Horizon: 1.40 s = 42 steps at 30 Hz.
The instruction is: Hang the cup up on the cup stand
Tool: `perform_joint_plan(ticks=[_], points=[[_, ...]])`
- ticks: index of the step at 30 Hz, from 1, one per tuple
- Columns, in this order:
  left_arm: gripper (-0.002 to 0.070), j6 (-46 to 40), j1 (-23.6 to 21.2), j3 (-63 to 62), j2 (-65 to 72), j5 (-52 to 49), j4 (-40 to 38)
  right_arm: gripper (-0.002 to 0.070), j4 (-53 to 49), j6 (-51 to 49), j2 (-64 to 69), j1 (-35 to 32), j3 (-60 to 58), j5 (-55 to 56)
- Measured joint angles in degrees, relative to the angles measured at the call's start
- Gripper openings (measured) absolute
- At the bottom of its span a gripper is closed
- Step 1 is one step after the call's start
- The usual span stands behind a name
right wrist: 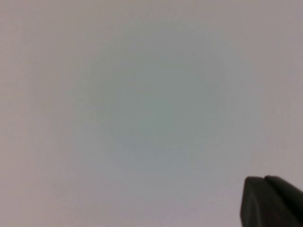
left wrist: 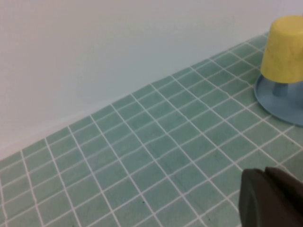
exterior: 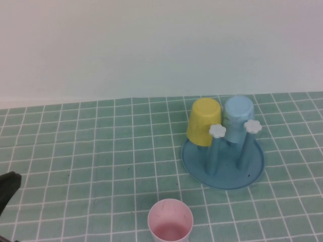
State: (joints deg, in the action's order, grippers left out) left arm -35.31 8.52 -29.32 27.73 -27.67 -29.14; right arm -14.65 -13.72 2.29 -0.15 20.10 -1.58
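Cup (exterior: pixel 170 220): I am seeing it standing upright near the table's front edge, apart from the stand (exterior: pixel 223 160). Left gripper (exterior: pixel 8 185): sitting closed, far left, empty. Right gripper (right wrist: pixel 272 201): closed, facing blank wall.

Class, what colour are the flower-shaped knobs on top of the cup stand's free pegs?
White, on the blue cup stand; the high view shows the knobs best.

The two rear pegs of the round blue plastic cup stand (exterior: pixel 223 171) are taken by an upturned yellow plastic cup (exterior: pixel 204 122) and a light blue one (exterior: pixel 238 118); the two front pegs with white flower knobs (exterior: pixel 217 131) stand bare; green tiled tablecloth (exterior: pixel 101 161) around my small pale pink tumbler (exterior: pixel 170 220) lies open.
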Motion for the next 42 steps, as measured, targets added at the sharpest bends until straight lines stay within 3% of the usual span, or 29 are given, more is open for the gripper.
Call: perform_joint_plan(ticks=[8, 19, 26, 33, 42], points=[[-0.0002, -0.22, 0.0, -2.3, 7.37, -2.26, -0.92, -0.0001, 4.77, -0.02, 16.63, 2.51, 10.43, -21.03], [-0.0002, -6.2, 0.0, -2.3, 8.11, -3.7, -14.86, -0.0001, 18.62, 4.05, 23.28, 10.57, 10.65, -20.84], [-0.0002, -7.85, 0.0, -3.99, 12.15, -10.64, -15.95, -0.0001, 20.87, 14.73, 32.83, 17.88, 14.12, -28.72], [-0.0002, -17.41, 0.0, -4.01, 19.27, -12.26, -27.9, -0.0001, 23.85, 23.66, 45.44, 22.73, 25.93, -38.89], [-0.0002, -18.61, 0.0, -6.93, 29.57, -15.41, -29.68, -0.0001, 42.54, 38.27, 57.93, 23.96, 29.82, -47.61]])
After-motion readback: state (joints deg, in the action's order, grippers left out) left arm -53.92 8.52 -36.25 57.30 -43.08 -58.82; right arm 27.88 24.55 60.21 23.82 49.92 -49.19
